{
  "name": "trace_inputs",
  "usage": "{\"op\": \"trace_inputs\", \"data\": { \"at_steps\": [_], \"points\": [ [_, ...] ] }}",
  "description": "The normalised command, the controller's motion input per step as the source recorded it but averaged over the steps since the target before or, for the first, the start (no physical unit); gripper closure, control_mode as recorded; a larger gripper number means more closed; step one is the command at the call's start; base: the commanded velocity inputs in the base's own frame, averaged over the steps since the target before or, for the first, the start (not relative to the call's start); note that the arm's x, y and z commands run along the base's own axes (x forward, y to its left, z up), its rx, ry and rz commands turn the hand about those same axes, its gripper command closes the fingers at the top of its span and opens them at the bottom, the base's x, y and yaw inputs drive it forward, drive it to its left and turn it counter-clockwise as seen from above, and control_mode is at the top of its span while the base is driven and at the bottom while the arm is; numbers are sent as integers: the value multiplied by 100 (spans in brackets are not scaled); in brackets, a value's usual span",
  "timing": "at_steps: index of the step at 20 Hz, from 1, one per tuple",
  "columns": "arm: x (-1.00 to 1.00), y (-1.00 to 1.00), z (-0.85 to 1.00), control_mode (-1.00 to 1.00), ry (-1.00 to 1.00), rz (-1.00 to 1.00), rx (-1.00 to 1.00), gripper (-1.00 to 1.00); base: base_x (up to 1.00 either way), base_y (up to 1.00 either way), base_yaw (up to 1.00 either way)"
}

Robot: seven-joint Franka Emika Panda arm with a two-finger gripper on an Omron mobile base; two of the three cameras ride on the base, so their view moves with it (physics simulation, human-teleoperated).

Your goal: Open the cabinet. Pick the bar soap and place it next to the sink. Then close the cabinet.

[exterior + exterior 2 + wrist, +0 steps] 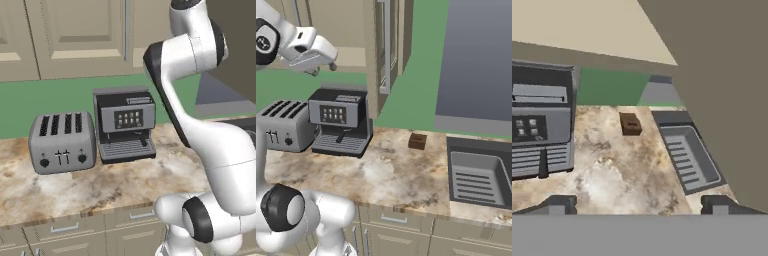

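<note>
while our claw (639, 205) hangs released above the desk (622, 175), the open cabinet (383, 50) door stands edge-on just beside it toward the sink (478, 175); we cannot see the bar soap.

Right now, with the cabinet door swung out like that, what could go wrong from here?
1. The cabinet door stands open beside the arm, and in the hand view it hangs close by the open claw; a sideways swing could knock it.
2. The small brown block lies on the counter near the sink. It might be mistaken for the soap, or get bumped.
</note>
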Motion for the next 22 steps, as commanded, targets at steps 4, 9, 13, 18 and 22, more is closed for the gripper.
{"op": "trace_inputs", "data": {
  "at_steps": [4,9,13,18,22],
  "points": [
    [47,45,-50,-100,-39,0,31,-100,0,0,0],
    [9,21,-31,-100,-40,0,25,-100,0,0,0],
    [-41,6,17,-100,-34,0,23,-100,0,0,0],
    [-66,13,61,-100,-17,12,6,-100,0,0,0],
    [-59,21,34,-100,-1,28,0,-100,0,0,0]
  ]
}}
